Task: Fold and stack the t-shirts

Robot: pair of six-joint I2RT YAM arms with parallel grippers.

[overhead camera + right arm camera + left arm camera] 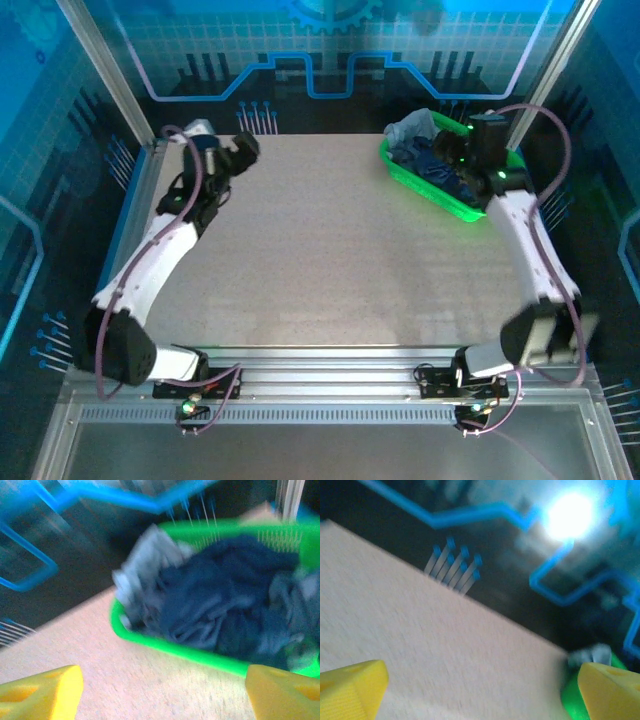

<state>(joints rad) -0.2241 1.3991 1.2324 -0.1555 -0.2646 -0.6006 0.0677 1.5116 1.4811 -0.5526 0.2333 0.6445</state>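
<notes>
Here, one green basket (190, 652), several heaped t-shirts (225, 605)

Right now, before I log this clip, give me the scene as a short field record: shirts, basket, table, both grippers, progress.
t-shirts: dark navy and paler grey-blue, crumpled together in the basket
basket: bright green, far right corner of the table
table: pale speckled surface
left gripper: open, holding nothing, far left of the table
right gripper: open, at the basket, holding nothing
progress: no shirt folded or stacked yet
</notes>
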